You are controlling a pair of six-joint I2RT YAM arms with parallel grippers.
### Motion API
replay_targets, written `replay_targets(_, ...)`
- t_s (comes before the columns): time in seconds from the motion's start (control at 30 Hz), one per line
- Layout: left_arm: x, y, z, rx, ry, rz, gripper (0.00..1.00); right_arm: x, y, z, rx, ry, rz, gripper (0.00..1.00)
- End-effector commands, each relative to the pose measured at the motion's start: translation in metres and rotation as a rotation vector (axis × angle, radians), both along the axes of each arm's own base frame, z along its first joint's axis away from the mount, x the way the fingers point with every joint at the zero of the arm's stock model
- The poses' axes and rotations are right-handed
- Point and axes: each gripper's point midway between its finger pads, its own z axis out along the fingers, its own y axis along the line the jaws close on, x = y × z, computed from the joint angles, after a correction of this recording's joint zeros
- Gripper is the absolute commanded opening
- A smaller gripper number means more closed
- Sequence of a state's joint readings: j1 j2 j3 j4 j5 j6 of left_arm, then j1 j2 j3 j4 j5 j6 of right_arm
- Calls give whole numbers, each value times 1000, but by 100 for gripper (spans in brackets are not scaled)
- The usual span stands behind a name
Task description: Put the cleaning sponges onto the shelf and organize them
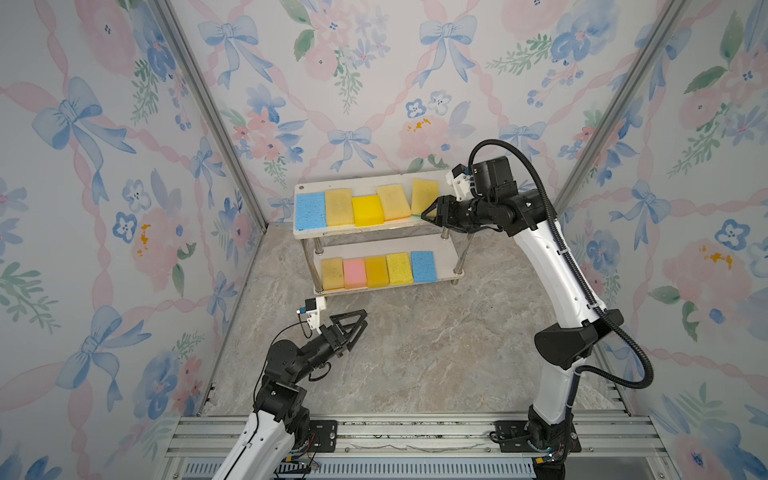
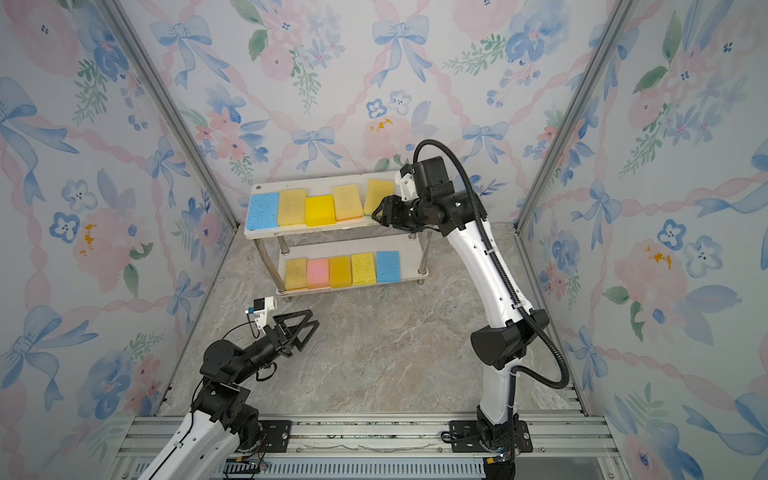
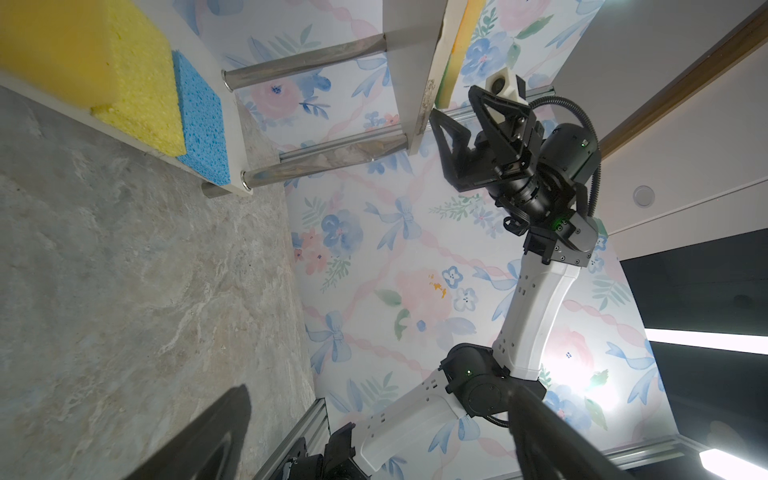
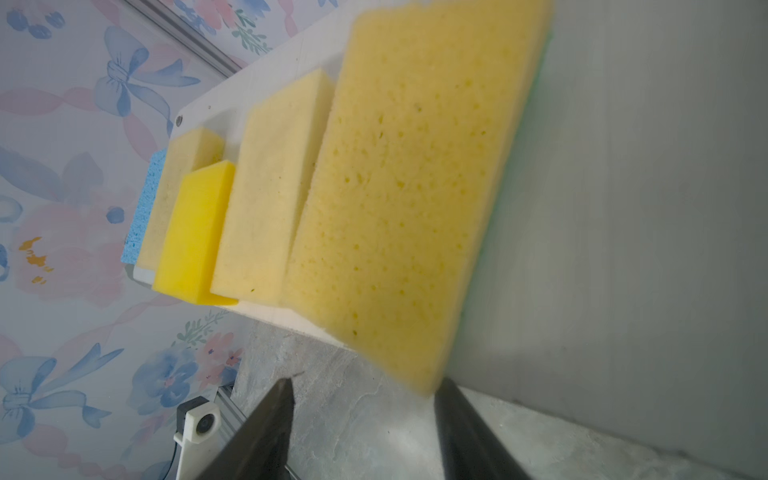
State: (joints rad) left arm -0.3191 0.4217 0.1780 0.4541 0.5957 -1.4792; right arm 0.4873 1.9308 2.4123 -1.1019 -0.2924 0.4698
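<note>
The right pincer (image 1: 428,214) stands parted at the upper front edge of the shelf (image 1: 374,227), the end yellow sponge (image 1: 424,195) just beyond its tips — unclamped. The left pincer (image 1: 365,318) gapes wide over the desk (image 1: 415,353). Ten sponges (image 1: 399,268), five per tier: seven yellow, two blue, one pink.

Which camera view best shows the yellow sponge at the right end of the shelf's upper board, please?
The right wrist view: the yellow sponge fills it, with pores and green backing visible. Both top views show the sponge small and partly covered by the right gripper. The left wrist view catches only its edge.
</note>
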Motion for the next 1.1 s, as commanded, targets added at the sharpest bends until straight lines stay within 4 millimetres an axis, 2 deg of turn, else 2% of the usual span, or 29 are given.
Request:
replay_targets(0.0, -2, 0, -4, -2, 4, -12, 98, -13, -25, -10, -149, -1, -35, 60)
replay_targets(0.23, -1, 0, -4, 1, 7, -12, 98, -29, -37, 17, -113, -85, -55, 64)
replay_targets(0.37, 0, 0, -3, 4, 4, -8, 98, -31, -38, 39, 8, -141, -59, 67)
replay_targets(0.43, 0, 0, -5, 7, 8, -8, 98, -20, -44, 49, 101, -146, -75, 68)
replay_targets(0.53, 0, 0, -6, 10, 8, -10, 98, 1, -51, 52, 153, -141, -95, 68)
replay_targets(0.77, -2, -1, -7, 5, 10, -17, 98, 43, -37, 49, 192, -133, -55, 70)
replay_targets(0.93, -3, 0, -5, 3, 9, -23, 98, 69, -35, 35, 197, -91, -70, 71)
replay_targets(1.07, -2, 0, -6, 8, 13, -23, 98, 81, -30, 26, 230, -68, -64, 71)
